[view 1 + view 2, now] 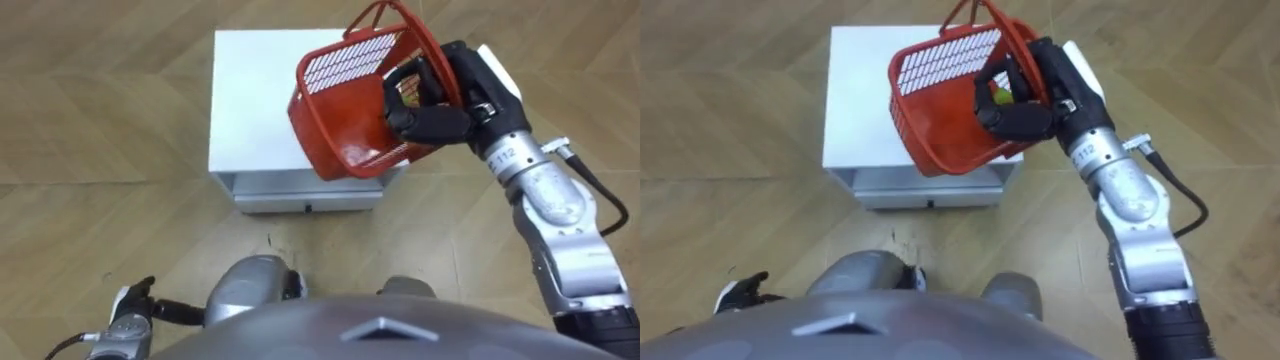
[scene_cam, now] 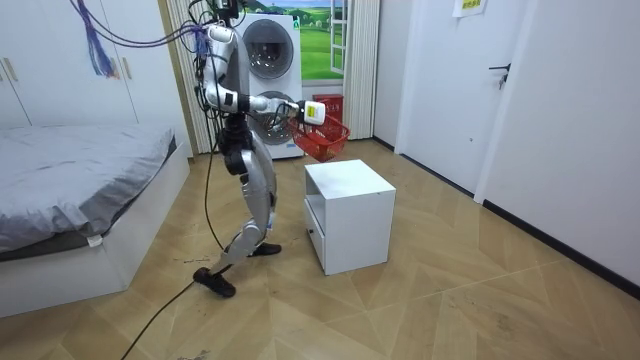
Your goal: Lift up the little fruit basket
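Observation:
The red plastic fruit basket [image 1: 340, 130] hangs tilted in the air over the right front corner of the white cabinet [image 1: 250, 100], its handle [image 1: 375, 15] up at its right side. My right hand [image 1: 430, 120] comes in from the right, its dark fingers curled around the basket's handle. Something yellow-green [image 1: 995, 97] shows inside the basket behind the fingers. My left hand [image 1: 128, 305] hangs low at the lower left, away from the basket. In the room view I stand upright beside the cabinet [image 2: 350, 200] with the basket [image 2: 322, 140] held out in front.
The cabinet has an open shelf [image 1: 305, 190] in its front, and wooden floor [image 1: 100, 150] surrounds it. In the room view a bed [image 2: 70, 170] is on the left, a washing machine [image 2: 270, 50] stands behind me and a closed door [image 2: 525, 90] is on the right.

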{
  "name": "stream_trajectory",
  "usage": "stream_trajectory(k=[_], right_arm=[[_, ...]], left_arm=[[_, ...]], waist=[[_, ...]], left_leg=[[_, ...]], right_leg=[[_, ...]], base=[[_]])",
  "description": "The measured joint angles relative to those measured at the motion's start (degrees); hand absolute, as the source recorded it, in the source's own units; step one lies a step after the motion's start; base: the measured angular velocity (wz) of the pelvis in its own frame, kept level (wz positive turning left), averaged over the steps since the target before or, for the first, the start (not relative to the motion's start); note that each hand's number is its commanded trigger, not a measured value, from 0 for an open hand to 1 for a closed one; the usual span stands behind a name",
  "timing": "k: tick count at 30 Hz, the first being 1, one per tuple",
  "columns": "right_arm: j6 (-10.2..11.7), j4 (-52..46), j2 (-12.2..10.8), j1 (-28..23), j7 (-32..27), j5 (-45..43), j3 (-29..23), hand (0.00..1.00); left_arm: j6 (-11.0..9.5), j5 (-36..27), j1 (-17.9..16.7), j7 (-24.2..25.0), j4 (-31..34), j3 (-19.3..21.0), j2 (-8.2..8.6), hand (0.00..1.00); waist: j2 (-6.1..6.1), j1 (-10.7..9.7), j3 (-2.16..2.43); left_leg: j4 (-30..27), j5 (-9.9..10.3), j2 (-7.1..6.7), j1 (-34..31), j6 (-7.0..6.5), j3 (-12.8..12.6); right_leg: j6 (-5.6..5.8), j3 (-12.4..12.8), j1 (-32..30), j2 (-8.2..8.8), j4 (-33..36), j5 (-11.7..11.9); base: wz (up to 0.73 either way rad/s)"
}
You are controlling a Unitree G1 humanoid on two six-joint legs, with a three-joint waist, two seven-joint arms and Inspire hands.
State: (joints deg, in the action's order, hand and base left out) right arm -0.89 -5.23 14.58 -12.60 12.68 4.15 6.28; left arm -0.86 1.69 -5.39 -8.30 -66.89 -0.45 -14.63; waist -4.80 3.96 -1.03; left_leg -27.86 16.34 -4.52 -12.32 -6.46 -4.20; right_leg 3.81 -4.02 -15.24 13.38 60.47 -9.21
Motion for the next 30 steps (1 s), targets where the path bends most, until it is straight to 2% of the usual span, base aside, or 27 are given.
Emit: stream_trajectory(k=[1,2,3,4,5,6,7,8,9,11,12,16,19,21,26,28,29,30], right_arm=[[-0.5,0.0,-0.2,0.0,0.0,-0.4,0.3,1.00],[-0.9,0.0,-0.3,-0.1,0.0,-0.5,0.6,1.00],[-1.3,0.0,-0.4,0.0,0.0,-0.5,1.3,1.00],[-1.5,0.0,-0.4,-0.1,0.0,-0.5,2.1,1.00],[-1.7,0.0,-0.4,-0.1,-0.1,-0.5,2.5,1.00],[-1.7,0.0,-0.5,-0.1,-0.1,-0.6,3.2,1.00],[-1.7,0.0,-0.4,-0.1,-0.2,-0.6,3.6,1.00],[-1.8,0.0,-0.4,-0.4,-0.2,-0.6,3.6,1.00],[-1.9,0.0,-0.3,-0.5,-0.1,-0.4,3.8,1.00],[-1.9,-0.1,-0.3,-0.4,-0.2,-0.2,3.8,1.00],[-1.9,-0.4,-0.3,-0.4,-0.3,-0.2,3.9,1.00],[-1.9,-1.9,-1.0,-0.5,-0.7,0.1,3.7,1.00],[-1.9,-1.8,-1.0,-1.0,-0.8,0.2,3.8,1.00],[-1.7,-1.5,-1.0,-0.9,-0.9,0.1,3.9,1.00],[-1.5,5.2,-1.5,0.3,-1.3,0.3,6.5,1.00],[-1.5,8.3,-1.7,1.9,-1.3,-0.7,7.1,1.00],[-1.5,9.1,-1.8,2.5,-1.3,-1.1,7.2,1.00],[-1.5,10.6,-2.2,3.3,-1.7,-1.5,7.2,1.00]], left_arm=[[-0.5,0.0,0.9,-0.1,0.5,0.0,0.05,0.00],[-0.9,0.0,1.4,-0.1,0.6,0.0,0.08,0.00],[-1.7,-0.2,1.7,-0.1,0.9,-0.3,0.04,0.00],[-2.3,-1.2,1.8,-0.1,1.0,-1.0,0.04,0.00],[-2.3,-1.6,1.7,-0.1,1.0,-1.4,0.14,0.00],[-2.3,-2.3,1.3,0.0,1.2,-1.6,0.42,0.00],[-2.2,-2.3,1.0,0.1,1.6,-1.6,0.75,0.00],[-2.2,-2.3,0.8,0.1,1.7,-1.6,1.06,0.00],[-2.3,-2.3,0.0,0.1,1.8,-1.5,1.15,0.00],[-2.3,-2.2,-1.8,0.1,1.8,-1.3,1.16,0.00],[-2.3,-2.1,-3.1,0.0,1.8,-0.7,1.15,0.00],[-1.4,-2.1,-6.3,0.1,1.5,0.2,1.21,0.00],[0.3,-2.0,-7.0,0.4,1.5,0.3,1.48,0.00],[0.7,-1.8,-6.8,0.4,1.2,0.4,1.46,0.00],[0.9,-1.1,-5.3,0.6,-0.6,1.2,1.40,0.00],[0.8,-0.7,-4.2,0.6,0.0,1.5,1.43,0.00],[0.9,-0.5,-3.9,0.6,-0.1,1.5,1.42,0.00],[0.8,0.1,-2.8,0.7,-0.6,1.4,1.33,0.00]], waist=[[0.60,0.1,-0.18],[0.88,0.4,-0.11],[1.10,0.5,-0.15],[1.12,0.5,-0.11],[1.12,0.6,-0.06],[1.08,0.6,0.01],[0.84,0.5,0.30],[1.27,0.5,0.65],[1.40,1.0,0.82],[1.86,1.3,0.98],[1.87,1.2,1.02],[1.19,0.6,1.28],[1.27,0.6,1.06],[1.38,1.0,0.98],[1.41,1.1,0.80],[0.82,0.9,0.81],[0.77,0.8,0.59],[0.18,0.4,-0.05]], left_leg=[[0.7,0.0,0.72,0.1,-0.04,0.3],[1.1,0.0,1.18,0.2,-0.03,0.4],[2.2,-0.1,1.73,0.9,0.03,0.4],[3.3,-0.1,1.79,2.0,0.10,0.6],[3.6,-0.1,1.75,2.5,0.11,0.7],[4.4,0.0,1.55,3.4,0.22,1.2],[4.7,0.1,1.55,3.8,0.55,1.6],[5.2,0.0,1.89,4.1,0.79,1.8],[6.9,-0.7,2.19,5.4,1.84,1.5],[9.3,-0.9,3.02,7.9,2.21,1.3],[10.4,-1.2,3.50,9.1,2.68,1.1],[12.7,-1.2,4.81,11.3,2.80,1.0],[12.6,-1.2,5.01,12.0,2.84,1.0],[12.7,-1.2,5.01,12.0,2.84,1.2],[12.5,-1.2,5.00,11.1,2.85,0.9],[12.0,-1.2,4.92,9.4,2.86,-0.5],[11.3,-1.2,4.82,8.8,2.86,-0.6],[6.2,-1.2,4.62,5.6,3.72,-1.9]], right_leg=[[0.41,-0.6,-2.3,-1.64,-2.4,-2.5],[0.59,-0.8,-3.2,-2.64,-4.9,-3.7],[0.69,-0.9,-3.9,-4.19,-11.3,-4.9],[0.56,-0.9,-3.5,-5.22,-19.2,-5.0],[0.44,-0.9,-2.8,-5.64,-23.3,-4.9],[-0.17,-0.8,-1.4,-6.61,-31.9,-3.8],[-0.70,-0.7,-0.5,-7.59,-36.1,-0.7],[-1.04,-1.0,0.2,-7.81,-36.7,-0.2],[-1.23,-0.9,1.7,-8.46,-38.8,0.1],[-1.68,-1.3,4.6,-9.04,-41.7,0.5],[-2.00,-1.8,6.5,-9.48,-43.6,0.7],[-2.48,-3.2,9.5,-10.87,-47.1,1.1],[-2.72,-3.3,11.3,-11.06,-48.6,1.2],[-2.72,-3.6,11.4,-11.11,-48.9,1.2],[-2.72,-4.1,10.8,-10.99,-48.9,1.2],[-2.72,-4.0,9.1,-10.87,-48.9,1.2],[-2.73,-4.0,8.9,-10.61,-49.1,1.2],[-2.70,-2.9,9.3,-9.82,-50.1,1.7]], base=[[0.00],[-0.07],[-0.05],[0.00],[0.11],[0.23],[0.31],[0.26],[0.06],[-0.02],[0.08],[0.12],[0.11],[0.00],[0.01],[0.00],[0.18],[0.40]])
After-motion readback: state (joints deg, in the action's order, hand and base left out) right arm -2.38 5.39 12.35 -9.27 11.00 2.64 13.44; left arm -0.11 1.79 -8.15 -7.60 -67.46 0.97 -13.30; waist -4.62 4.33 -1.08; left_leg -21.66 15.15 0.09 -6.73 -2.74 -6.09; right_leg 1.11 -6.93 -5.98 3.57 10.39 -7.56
